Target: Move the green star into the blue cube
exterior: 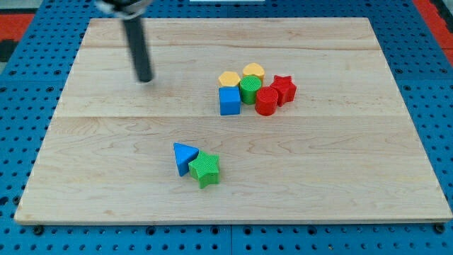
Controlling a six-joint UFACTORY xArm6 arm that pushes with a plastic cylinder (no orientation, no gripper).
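Green star (204, 168) sits low on bench (340, 177), bit left of centre, touching blue triangle (184, 156) on its upper left. Blue cube (229, 100) well apart from star, up near view's middle, part of tight cluster: green cylinder (249, 89) beside it, two yellow blocks (228, 78) (253, 71) behind, red cylinder (267, 101) and red star (284, 88) on right. Robot's tip (144, 78) way off at upper left, touching no block. No claw on this rig, just rod. No readable writing or labels anywhere.
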